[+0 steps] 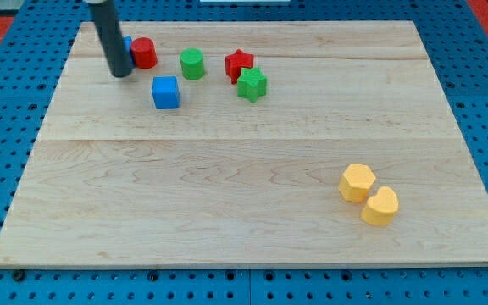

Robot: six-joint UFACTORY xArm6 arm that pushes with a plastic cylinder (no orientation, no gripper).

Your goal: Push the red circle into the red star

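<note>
Two yellow blocks lie nearest, at the view's lower right: a yellow heart [380, 206] touching a yellow hexagon [357, 182] just up-left of it. Beyond them the wooden board [227, 212] carries the remaining six blocks near its top left.

One blue cube [166, 92] sits alone. Behind it, two green: a green star [252, 85] touching the red star [239, 63], and a green cylinder [192, 64] to their left. Two red in all; the red circle [144, 53] stands well left of the red star, the green cylinder between them.

My tip [120, 73] rests just left of the red circle (partly hiding a second blue block [127, 44], shape unclear). The arm carries no pincer, so no jaw state to report.
</note>
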